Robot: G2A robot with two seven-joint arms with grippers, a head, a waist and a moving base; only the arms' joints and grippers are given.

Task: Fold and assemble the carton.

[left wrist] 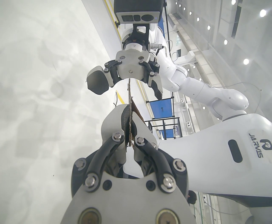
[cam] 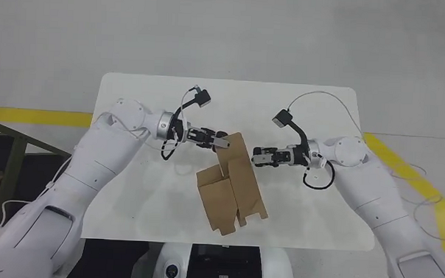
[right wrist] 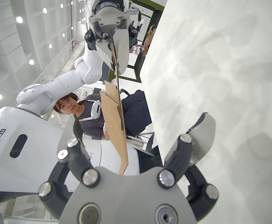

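A white table [cam: 135, 99] with rounded corners stands on a pale grey floor [cam: 226, 28]. Yellow lines [cam: 31, 116] cross the floor beyond both side edges. Round ceiling lights [left wrist: 246, 61] shine overhead, and blue panels [left wrist: 161, 109] hang in dark frames.

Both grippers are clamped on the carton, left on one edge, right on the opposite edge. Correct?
Not quite. The left gripper is shut on the carton at one edge, but the right gripper is open, its fingers spread either side of the opposite edge without pinching it. The left wrist view shows this.
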